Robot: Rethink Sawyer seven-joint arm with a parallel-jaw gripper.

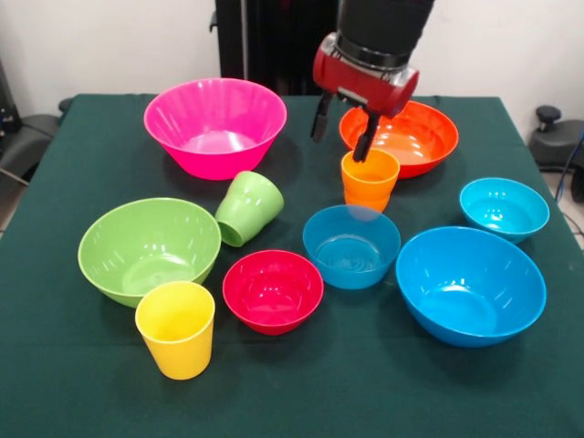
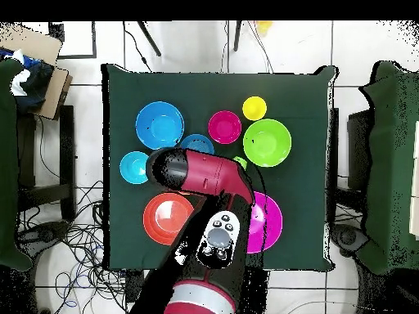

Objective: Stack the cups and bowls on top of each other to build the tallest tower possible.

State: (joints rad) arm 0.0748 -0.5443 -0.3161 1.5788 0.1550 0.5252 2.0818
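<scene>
My gripper (image 1: 339,147) is open and empty, hanging just above the far rim of the upright orange cup (image 1: 370,180); one finger (image 1: 365,139) reaches down to that rim. The green cup (image 1: 248,208) lies tilted on its side against the light green bowl (image 1: 149,248). The yellow cup (image 1: 176,328) stands upright at the front. The pink bowl (image 1: 214,123) and the orange bowl (image 1: 415,137) sit at the back. The red bowl (image 1: 273,290), a small blue bowl (image 1: 351,245), a cyan bowl (image 1: 504,208) and a large blue bowl (image 1: 470,285) sit apart. Nothing is stacked.
In the overhead view the arm (image 2: 209,176) covers the orange cup and my gripper. The dark green table cloth (image 2: 311,98) ends close to the outer bowls. Other green-covered tables stand on both sides of the table.
</scene>
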